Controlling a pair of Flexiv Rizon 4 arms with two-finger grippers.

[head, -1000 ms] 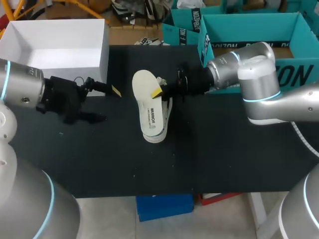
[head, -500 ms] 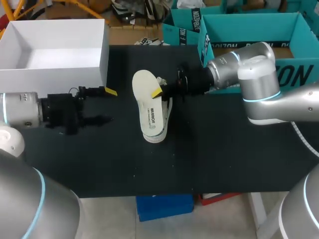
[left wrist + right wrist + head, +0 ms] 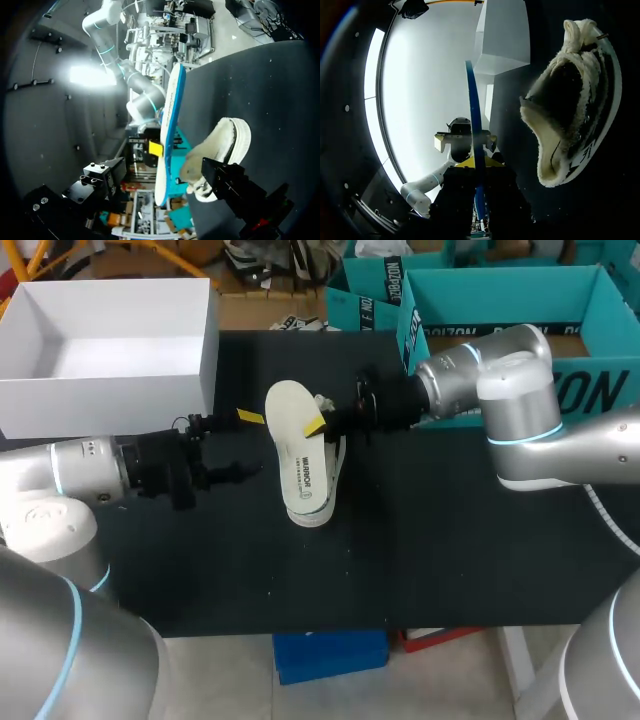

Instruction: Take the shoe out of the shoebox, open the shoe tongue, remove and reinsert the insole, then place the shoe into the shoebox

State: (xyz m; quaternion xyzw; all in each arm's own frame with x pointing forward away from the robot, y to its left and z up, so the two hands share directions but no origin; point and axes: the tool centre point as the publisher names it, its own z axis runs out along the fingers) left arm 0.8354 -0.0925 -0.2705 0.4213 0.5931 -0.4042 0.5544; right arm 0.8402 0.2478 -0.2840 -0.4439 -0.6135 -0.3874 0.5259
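A white shoe [image 3: 308, 490] lies on the black table, just right of the middle. My right gripper [image 3: 318, 425] is shut on a cream insole [image 3: 285, 410] with a blue underside and holds it over the shoe's far end. In the right wrist view the insole [image 3: 472, 115] shows edge-on between the fingers, with the shoe [image 3: 570, 100] beside it. My left gripper [image 3: 243, 445] is open just left of the insole and touches nothing. In its own view the insole [image 3: 170, 120] and shoe [image 3: 222, 147] lie ahead of the left gripper [image 3: 170, 192]. The white shoebox [image 3: 100, 400] stands open at the back left.
Teal boxes [image 3: 480, 300] stand along the back right behind my right arm. Black table surface [image 3: 450, 560] stretches in front of and to the right of the shoe.
My left arm has swung right and nearer the front, bringing its open gripper up close to the insole. The right arm, insole and shoe have not moved.
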